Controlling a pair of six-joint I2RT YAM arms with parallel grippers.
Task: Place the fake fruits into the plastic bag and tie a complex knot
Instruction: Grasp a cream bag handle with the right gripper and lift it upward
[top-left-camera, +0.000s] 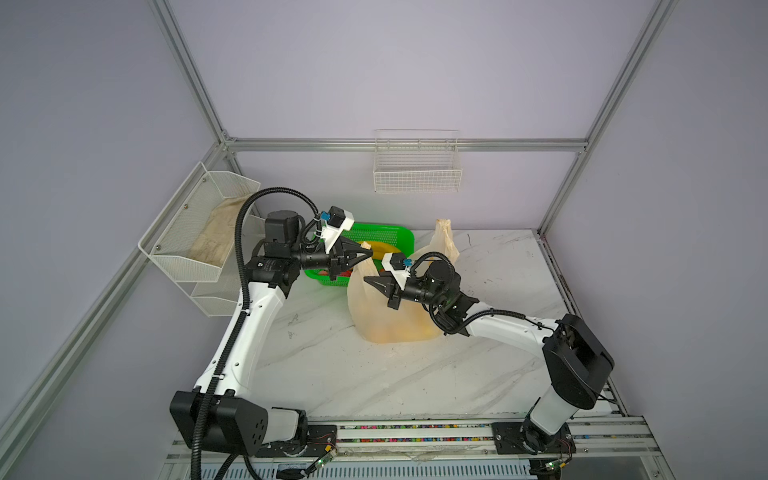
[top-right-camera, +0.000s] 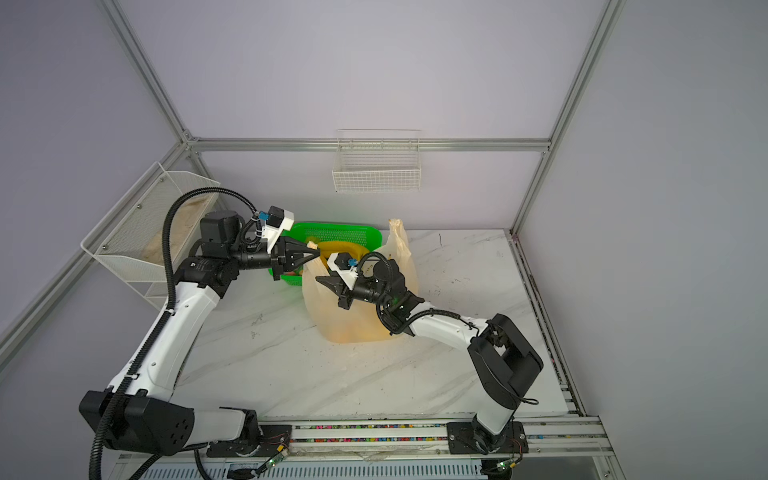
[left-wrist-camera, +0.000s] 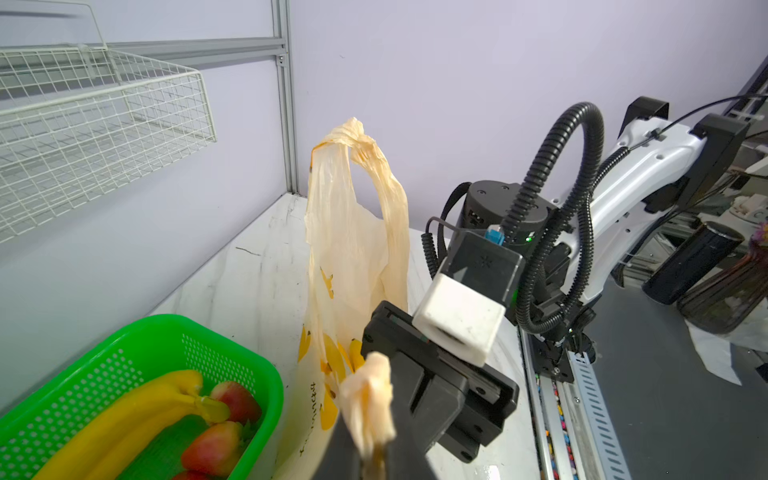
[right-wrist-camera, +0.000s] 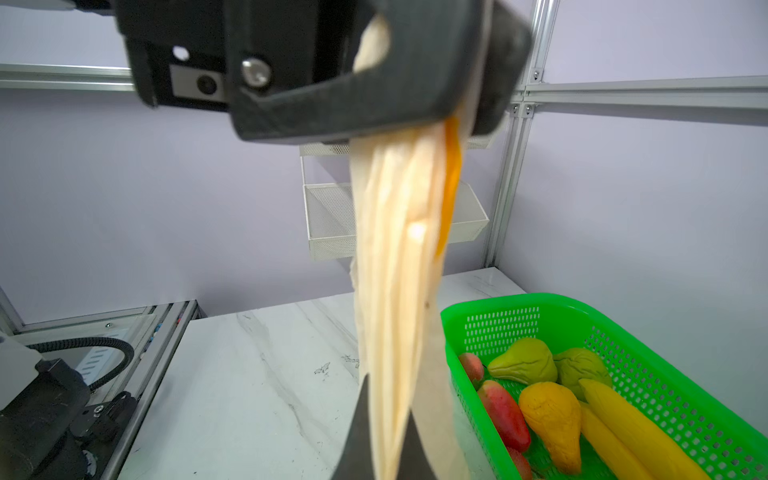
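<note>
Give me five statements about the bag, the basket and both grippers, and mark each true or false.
1. The left gripper is shut on one handle of the bag. True.
2. The green basket holds no fruit. False: bananas and pears lie in it.
3. The right gripper is shut on the bag. True.
4. The bag's two handles are knotted together. False: the other handle stands up free, apart from the pinched one.
5. The bag lies inside the green basket. False: it stands on the table beside the basket.
</note>
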